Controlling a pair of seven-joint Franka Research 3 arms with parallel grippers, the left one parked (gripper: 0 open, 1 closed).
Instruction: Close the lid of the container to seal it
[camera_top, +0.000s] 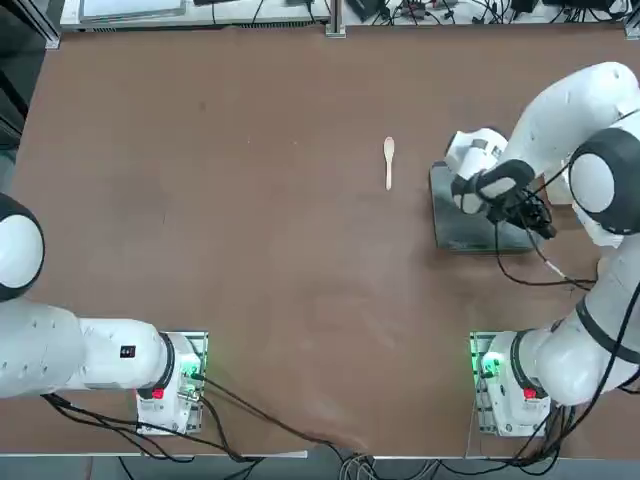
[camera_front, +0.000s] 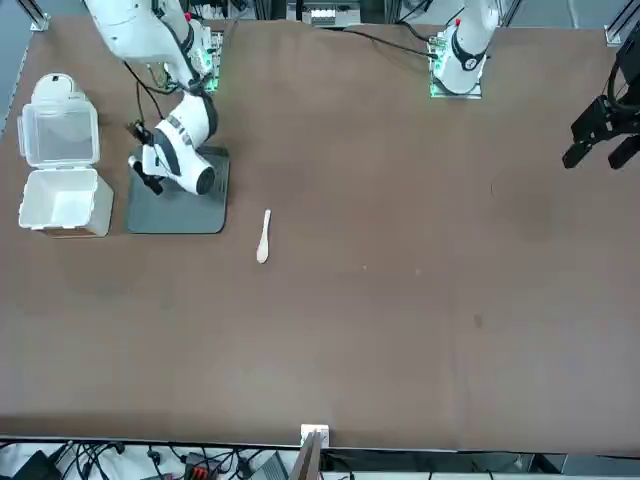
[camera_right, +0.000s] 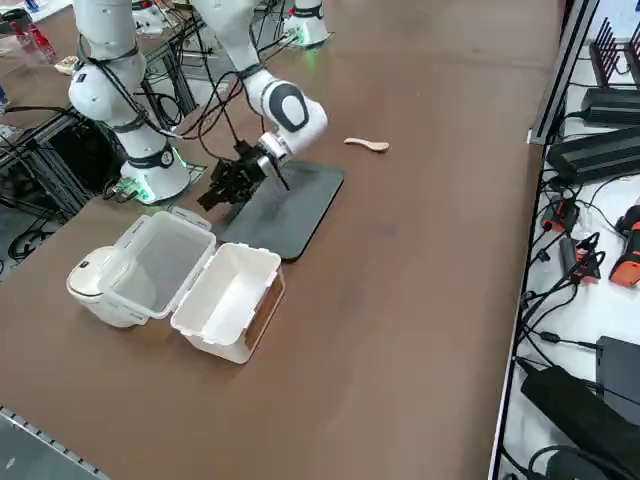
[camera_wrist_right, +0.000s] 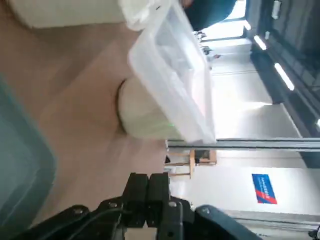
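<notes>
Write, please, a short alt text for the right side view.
A small white container sits on a brown table with its lid open. The right gripper, shut and empty, hovers just beyond, over a dark grey tray.

1. You are in a robotics lab: two white arms bolted to a wide brown table (camera_top: 250, 250).
2. Cables (camera_top: 250, 420) trail from the arm bases off the table edge.
3. Power bricks and wires (camera_right: 590, 260) crowd a white table alongside.
4. Metal frame stands (camera_right: 60, 150) surround it.
</notes>
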